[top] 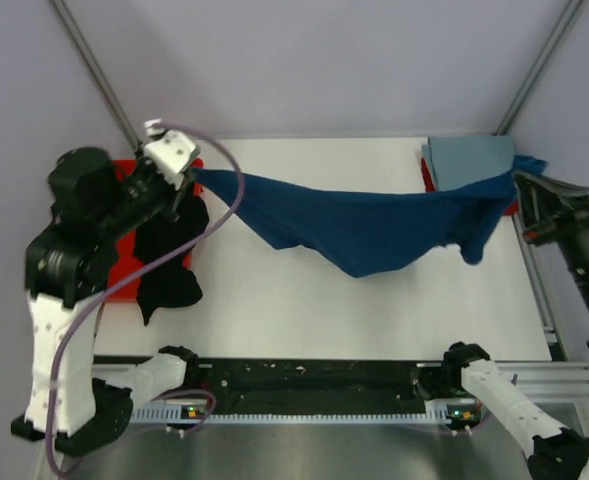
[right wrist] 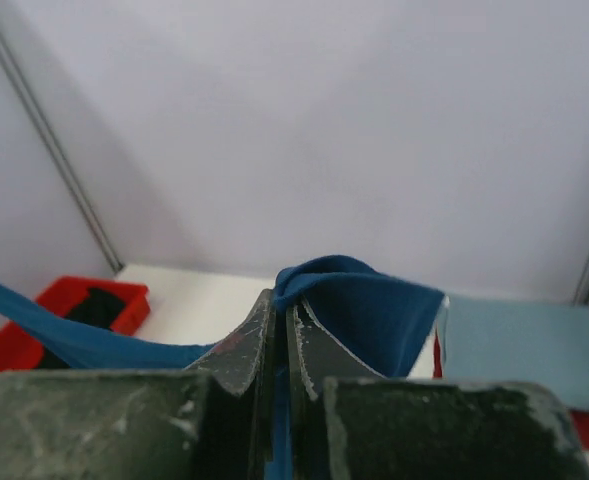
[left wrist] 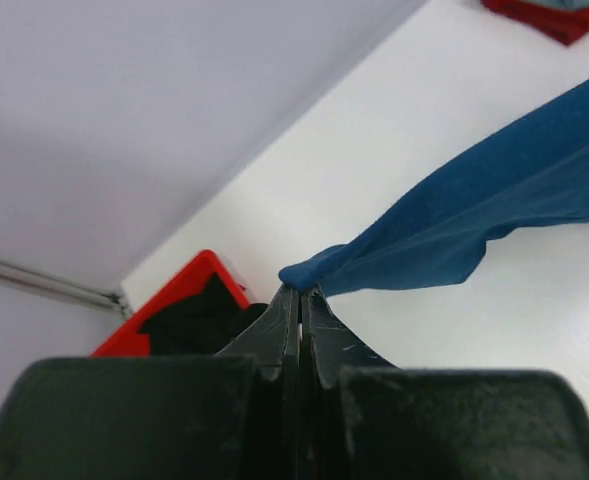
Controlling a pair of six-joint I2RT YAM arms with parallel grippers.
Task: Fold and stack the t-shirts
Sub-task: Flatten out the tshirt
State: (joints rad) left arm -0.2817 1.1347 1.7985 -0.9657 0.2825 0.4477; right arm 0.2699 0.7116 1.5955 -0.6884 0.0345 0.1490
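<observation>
A navy blue t-shirt (top: 364, 225) hangs stretched in the air between my two grippers, sagging in the middle above the white table (top: 304, 310). My left gripper (top: 192, 178) is shut on its left end; in the left wrist view the cloth (left wrist: 474, 215) runs off from the fingertips (left wrist: 301, 292). My right gripper (top: 522, 185) is shut on its right end, and the cloth (right wrist: 374, 305) bunches over the tips (right wrist: 279, 300). A black t-shirt (top: 169, 260) lies in the red tray (top: 134, 280) on the left. A folded pale grey-blue t-shirt (top: 469, 160) lies at the back right.
The red tray also shows in the left wrist view (left wrist: 179, 290) and in the right wrist view (right wrist: 64, 305). A red t-shirt (top: 427, 175) peeks from under the pale shirt. Metal frame poles (top: 94, 65) rise at the back corners.
</observation>
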